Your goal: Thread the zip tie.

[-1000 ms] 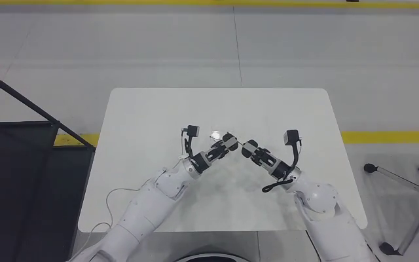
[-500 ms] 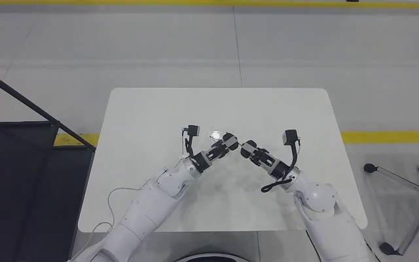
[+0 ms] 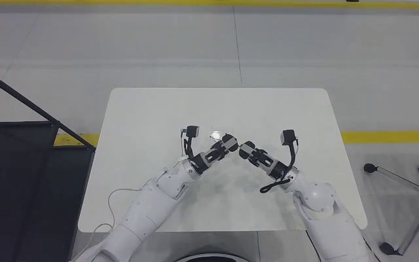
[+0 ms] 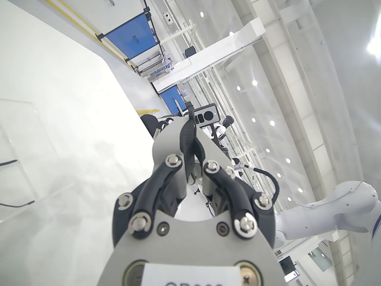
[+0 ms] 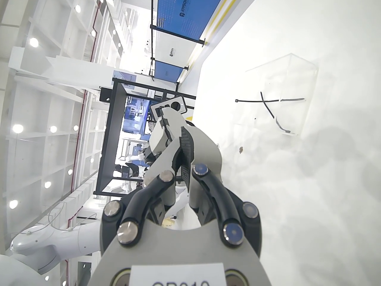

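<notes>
jaws of both arms meet tip to tip over mid bench (image 3: 144, 131) from above. left wrist view: left jaws pinch a black zip tie (image 4: 188, 107). right wrist view: right jaws clamp it too; spare ties (image 5: 256, 101) in a clear tray (image 5: 311, 71).

Both arms are bent in toward each other, forearms making a shallow V. Left hand (image 3: 228, 140) and right hand (image 3: 245, 148) sit nearly tip to tip, small gap between. Fingers pinched together on both hands.
</notes>
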`<action>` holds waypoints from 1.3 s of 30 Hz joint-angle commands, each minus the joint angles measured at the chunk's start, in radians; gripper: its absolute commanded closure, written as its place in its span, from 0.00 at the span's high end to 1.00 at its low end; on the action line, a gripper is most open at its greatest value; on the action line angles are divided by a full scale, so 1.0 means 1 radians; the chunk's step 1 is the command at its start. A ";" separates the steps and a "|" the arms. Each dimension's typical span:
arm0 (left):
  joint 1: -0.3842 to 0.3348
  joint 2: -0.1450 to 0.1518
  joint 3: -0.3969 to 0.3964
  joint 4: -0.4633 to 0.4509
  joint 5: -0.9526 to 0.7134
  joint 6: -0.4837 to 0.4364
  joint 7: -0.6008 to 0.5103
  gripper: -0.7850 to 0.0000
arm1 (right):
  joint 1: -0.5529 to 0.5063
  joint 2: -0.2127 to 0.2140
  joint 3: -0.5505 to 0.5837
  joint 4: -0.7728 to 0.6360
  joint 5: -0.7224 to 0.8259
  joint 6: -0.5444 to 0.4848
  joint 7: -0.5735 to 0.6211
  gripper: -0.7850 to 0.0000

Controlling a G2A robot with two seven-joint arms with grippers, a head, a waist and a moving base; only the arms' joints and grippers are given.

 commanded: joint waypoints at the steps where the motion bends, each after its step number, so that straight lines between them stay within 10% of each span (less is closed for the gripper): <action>1: 0.001 -0.001 -0.003 0.001 0.021 -0.015 0.011 0.00 | -0.002 0.000 0.000 -0.002 -0.001 -0.008 -0.004 0.00; 19: 0.015 -0.016 -0.023 0.010 0.133 -0.081 0.118 0.00 | -0.010 0.001 0.007 -0.006 -0.001 -0.012 -0.005 0.00; 20: 0.015 -0.016 -0.024 0.012 0.135 -0.080 0.122 0.00 | -0.010 0.001 0.007 -0.005 -0.002 -0.007 -0.005 0.12; 23: 0.013 -0.017 -0.038 0.014 0.148 -0.069 0.147 0.00 | -0.008 0.001 0.007 -0.009 -0.010 0.005 -0.012 0.92; 24: 0.013 -0.017 -0.048 0.008 0.156 -0.063 0.163 0.00 | -0.008 0.001 0.011 -0.011 -0.018 0.008 -0.019 0.98; 39: 0.226 0.064 -0.333 -0.389 0.208 0.224 0.083 0.00 | 0.034 0.024 0.028 -0.294 -0.453 0.287 0.028 1.00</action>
